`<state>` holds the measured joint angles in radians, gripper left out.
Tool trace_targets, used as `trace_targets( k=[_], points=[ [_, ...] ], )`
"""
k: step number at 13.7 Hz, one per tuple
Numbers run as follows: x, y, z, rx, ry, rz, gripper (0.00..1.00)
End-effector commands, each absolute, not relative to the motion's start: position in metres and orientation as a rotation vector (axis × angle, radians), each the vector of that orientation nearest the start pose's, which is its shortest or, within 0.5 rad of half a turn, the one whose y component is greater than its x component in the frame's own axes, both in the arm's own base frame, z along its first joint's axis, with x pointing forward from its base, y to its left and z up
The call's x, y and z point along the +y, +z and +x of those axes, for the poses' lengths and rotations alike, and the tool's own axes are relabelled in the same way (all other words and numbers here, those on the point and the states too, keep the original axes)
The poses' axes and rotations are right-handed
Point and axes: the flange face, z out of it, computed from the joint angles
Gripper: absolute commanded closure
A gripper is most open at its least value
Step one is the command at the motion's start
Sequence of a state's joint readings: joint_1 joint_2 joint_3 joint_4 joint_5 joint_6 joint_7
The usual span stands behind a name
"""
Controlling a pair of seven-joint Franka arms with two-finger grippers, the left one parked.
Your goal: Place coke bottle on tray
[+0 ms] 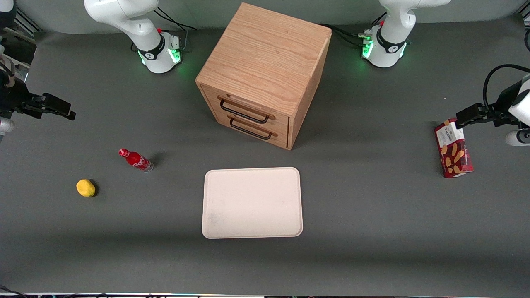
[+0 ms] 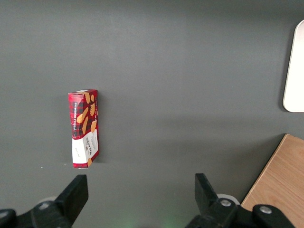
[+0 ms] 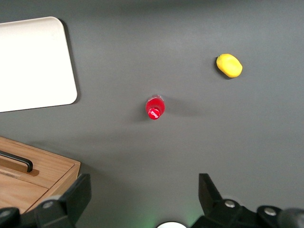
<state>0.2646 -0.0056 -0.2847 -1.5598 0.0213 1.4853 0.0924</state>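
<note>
Front view showed nothing yet done: the bottle [image 1: 136, 159] apparently stood upright off the tray [image 1: 252, 203], the gripper [image 3: 142, 194] spread open, empty, well above.

My tabletop [image 1: 372, 248] carries the tray [image 1: 252, 203]; around it: lemon [image 1: 85, 188] at nine o'clock, coke bottle [image 1: 136, 160] ten, cabinet [image 1: 265, 70] twelve, biscuit box [image 1: 453, 149] three. My claw [image 1: 68, 114] hovers spread.

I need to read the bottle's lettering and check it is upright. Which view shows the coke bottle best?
The front view: the coke bottle shows cap, label and clear base. The right wrist view shows only its cap end-on; the left wrist view misses it. The open gripper waits apart.
</note>
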Motion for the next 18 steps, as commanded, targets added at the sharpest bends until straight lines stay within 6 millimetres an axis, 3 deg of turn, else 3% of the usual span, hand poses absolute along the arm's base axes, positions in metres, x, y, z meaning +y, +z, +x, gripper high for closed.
trace_targets(
  k=[1,4,7,11,16,18],
  points=[
    [-0.009,0.632,0.546,0.215,0.118,-3.126,0.00],
    [-0.008,0.622,0.551,0.247,0.138,-3.128,0.00],
    [-0.001,0.596,0.559,0.229,0.152,-3.126,0.00],
    [-0.007,0.509,0.558,0.218,0.137,-3.120,0.00],
    [-0.002,0.383,0.540,0.184,-0.042,-3.128,0.00],
    [-0.001,0.347,0.541,0.130,-0.047,-3.147,0.00]
  ],
)
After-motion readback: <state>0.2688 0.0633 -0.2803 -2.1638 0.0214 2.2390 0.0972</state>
